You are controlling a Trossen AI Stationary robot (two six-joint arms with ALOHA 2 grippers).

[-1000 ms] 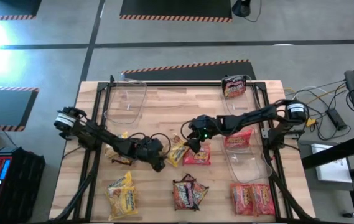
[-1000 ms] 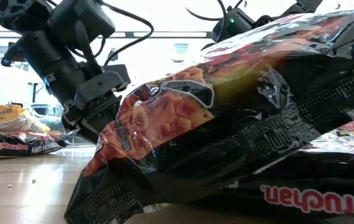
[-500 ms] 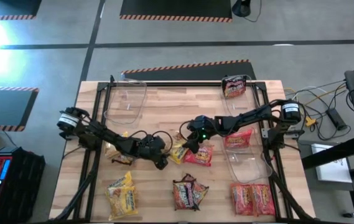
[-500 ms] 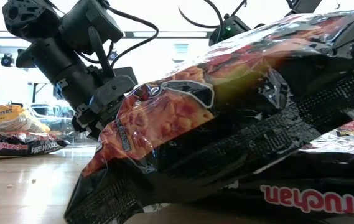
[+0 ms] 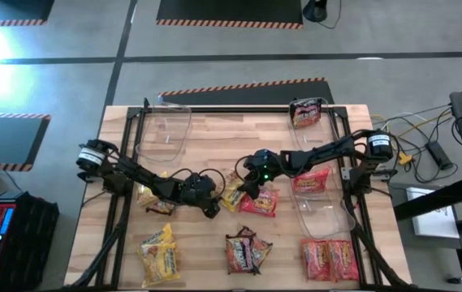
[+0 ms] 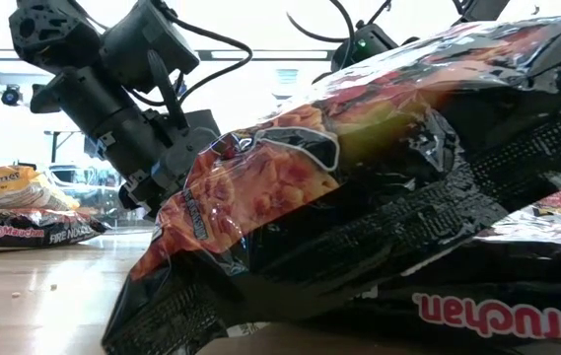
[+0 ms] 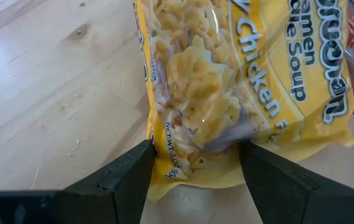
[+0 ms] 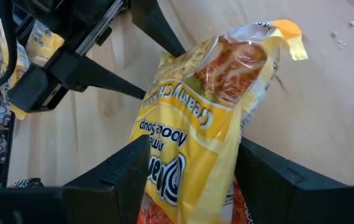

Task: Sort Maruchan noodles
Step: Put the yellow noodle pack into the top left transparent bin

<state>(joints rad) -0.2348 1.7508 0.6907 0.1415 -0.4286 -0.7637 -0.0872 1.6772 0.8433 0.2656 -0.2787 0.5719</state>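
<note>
Straddling one crinkly yellow plastic noodle packet [image 7: 226, 87] from opposite ends, your left gripper [image 7: 195, 165] and right gripper [image 8: 192, 165] both stand open, probably for handover.

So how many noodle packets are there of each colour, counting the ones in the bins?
Yellow packets: 4
Red-orange packets: 4
Dark brown packets: 4
Total: 12, as far as the view from above lets me tell them apart. Some overlap, so a pile may hide another.
</note>
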